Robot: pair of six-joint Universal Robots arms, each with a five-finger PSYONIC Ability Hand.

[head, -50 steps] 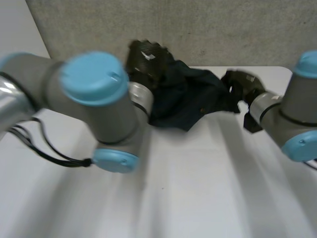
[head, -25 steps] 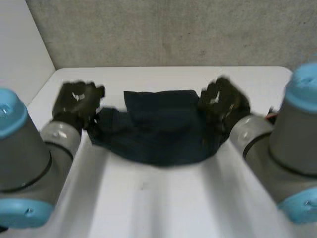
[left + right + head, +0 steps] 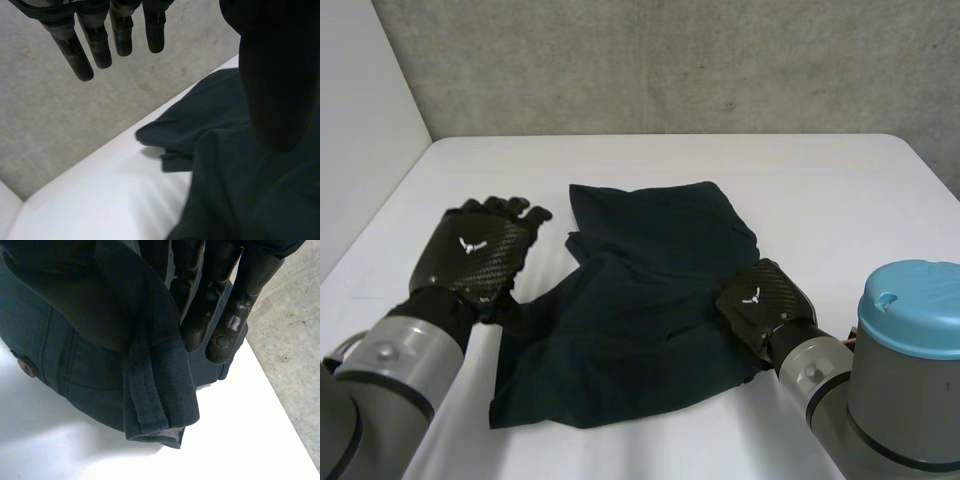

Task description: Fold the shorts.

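Two hands on or by one pair of shorts. Head view: dark navy shorts [image 3: 640, 290] lie rumpled on the white tabletop [image 3: 820, 190], about mid-table, one part spread toward the grey wall [image 3: 670, 60], the other bunched toward the robot. Left hand [image 3: 475, 255] sits just beside the shorts' left edge, back of the hand up, fingers [image 3: 510, 210] straight and spread toward the wall, released, nothing in them. Right hand [image 3: 760, 305] is at the shorts' right edge on the near side, back of the hand up; its fingertips are hidden by cloth here. Grey arms with light-blue caps come in at both near corners.

Left wrist view: the fingers [image 3: 95, 42] hang straight and apart, clear of the cloth, grasping nothing. Shorts [image 3: 225, 165] lie beside and under the palm side, a folded edge spread over the tabletop [image 3: 100, 200]; the wall [image 3: 60, 125] is behind.

Right wrist view: the fingers [image 3: 220, 305] press against a thick stitched band of the shorts [image 3: 155, 390], which drapes over the thumb side, so the band is pinched in the hand and raised off the tabletop [image 3: 240, 440]. A small round button [image 3: 26, 367] shows on the cloth away from the fingers. The band's end hangs just above the white surface.
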